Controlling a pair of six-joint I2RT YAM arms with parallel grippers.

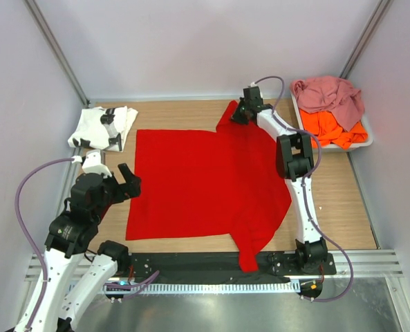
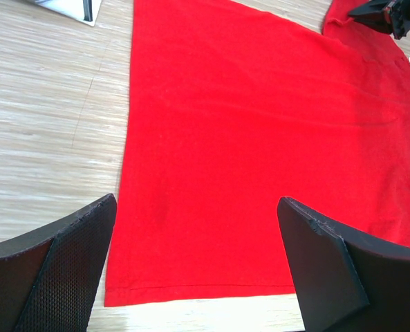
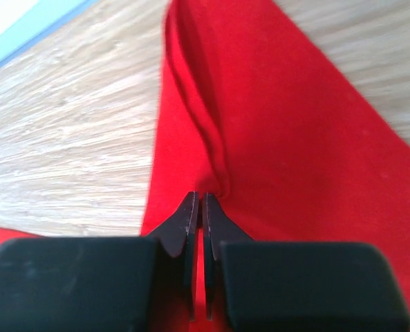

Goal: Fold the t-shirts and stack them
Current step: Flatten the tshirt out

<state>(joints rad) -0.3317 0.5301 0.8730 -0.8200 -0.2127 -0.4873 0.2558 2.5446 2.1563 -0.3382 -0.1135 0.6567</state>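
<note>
Wooden tabletop (image 1: 336,200) carried the red t-shirt (image 1: 205,180) spread flat at centre, ready for folding. At one o'clock my right gripper (image 3: 199,204) was pinched on its far sleeve, I judged to turn it inward. My left gripper (image 1: 130,181), at nine o'clock, hovered spread wide over the hem. The white t-shirt (image 1: 101,128) lay folded at eleven o'clock, its black print unreadable.

Red t-shirt (image 1: 205,183) lying spread flat on wooden table (image 1: 336,200), near sleeve reaching over table's near edge. Left gripper (image 1: 130,180) sitting at shirt's left hem, jaws standing wide apart. Right gripper (image 1: 236,116) pressing down on far sleeve. White t-shirt (image 1: 101,128) lying folded at far left. Pink t-shirt (image 1: 329,93) lying crumpled over orange t-shirt (image 1: 339,128) in tray (image 1: 368,141), far right.
</note>
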